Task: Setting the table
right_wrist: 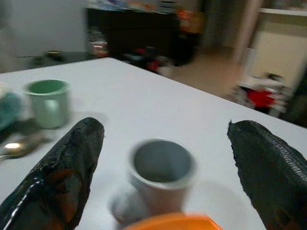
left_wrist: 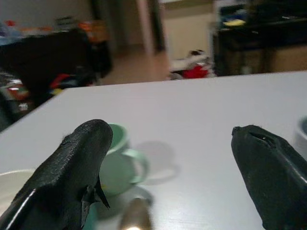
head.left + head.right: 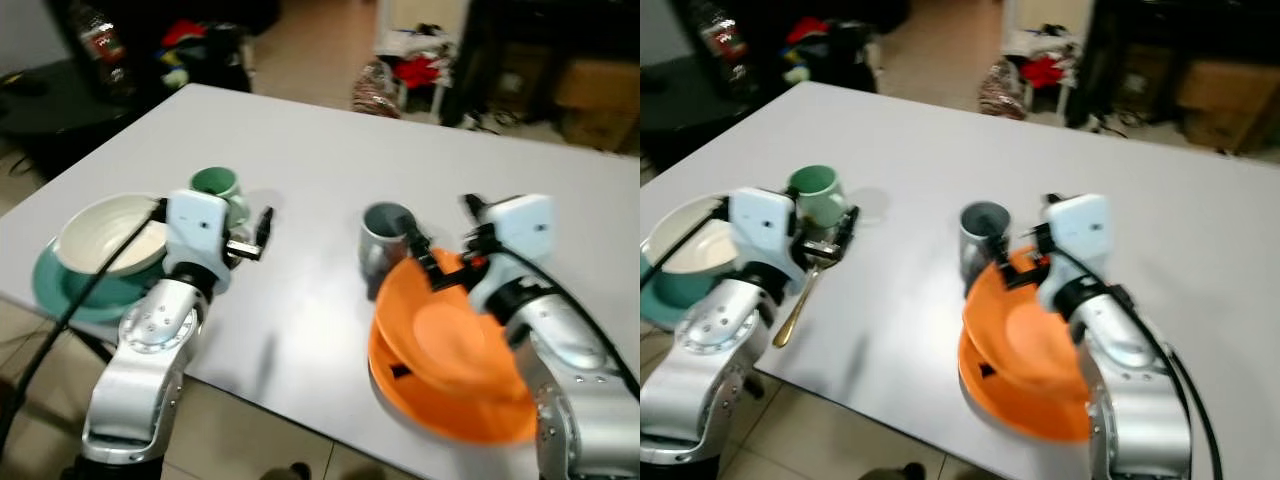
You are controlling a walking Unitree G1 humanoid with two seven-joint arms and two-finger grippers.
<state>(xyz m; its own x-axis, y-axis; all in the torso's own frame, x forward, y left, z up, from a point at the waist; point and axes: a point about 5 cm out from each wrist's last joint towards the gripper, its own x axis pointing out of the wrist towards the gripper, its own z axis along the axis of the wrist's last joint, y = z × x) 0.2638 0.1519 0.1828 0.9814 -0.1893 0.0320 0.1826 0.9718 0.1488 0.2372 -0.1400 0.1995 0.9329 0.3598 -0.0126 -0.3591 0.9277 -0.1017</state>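
Progress: early; dishes clustered at near edge.
Left gripper (image 2: pixel 168 172): fingers wide, empty, near green mug (image 3: pixel 216 187).
Right gripper (image 1: pixel 163 177): wide, empty, over orange plate (image 3: pixel 450 350), facing grey mug (image 1: pixel 160 175).
Left: spreading settings out.

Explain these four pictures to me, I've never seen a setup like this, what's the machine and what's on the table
This is a robot with two silver arms, each ending in two long black fingers. The two wide pictures come from cameras in its head, looking down at a white table. The other two come from cameras on its wrists, looking out between the fingers.

On the robot's left sit a white bowl on a teal plate, a green mug and a gold spoon. On its right are a grey mug and orange plates at the table's near edge.

The left gripper hovers open by the green mug, holding nothing. The right gripper is open too, just above the orange plates, facing the grey mug.
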